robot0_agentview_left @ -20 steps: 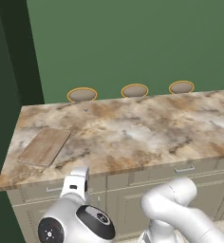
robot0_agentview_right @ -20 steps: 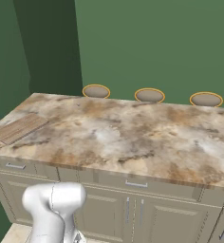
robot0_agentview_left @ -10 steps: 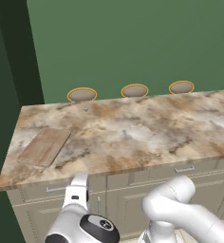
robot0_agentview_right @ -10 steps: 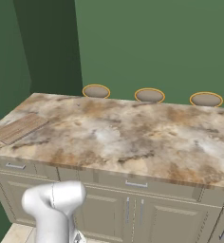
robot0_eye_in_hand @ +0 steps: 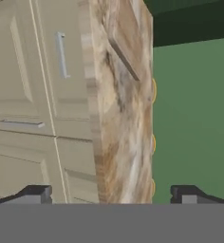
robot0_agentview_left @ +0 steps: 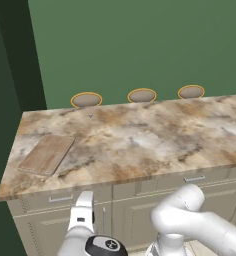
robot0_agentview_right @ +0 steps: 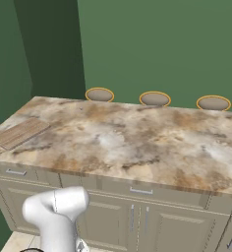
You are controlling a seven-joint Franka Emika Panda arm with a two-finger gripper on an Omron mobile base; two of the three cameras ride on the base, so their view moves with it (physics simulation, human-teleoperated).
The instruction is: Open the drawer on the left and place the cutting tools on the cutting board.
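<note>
The drawer is seen closed at the counter's left end, under the cutting board lying flat on the counter. The gripper is held just in front of the cabinet face, jaws spread wide, nothing gripped. In the hand view, the drawer's handle is up-left. The hand is rolled sideways, arm low.

A marbled brown surface is carried on beige cabinets. A green wall is seen behind, with three round stool seats.
</note>
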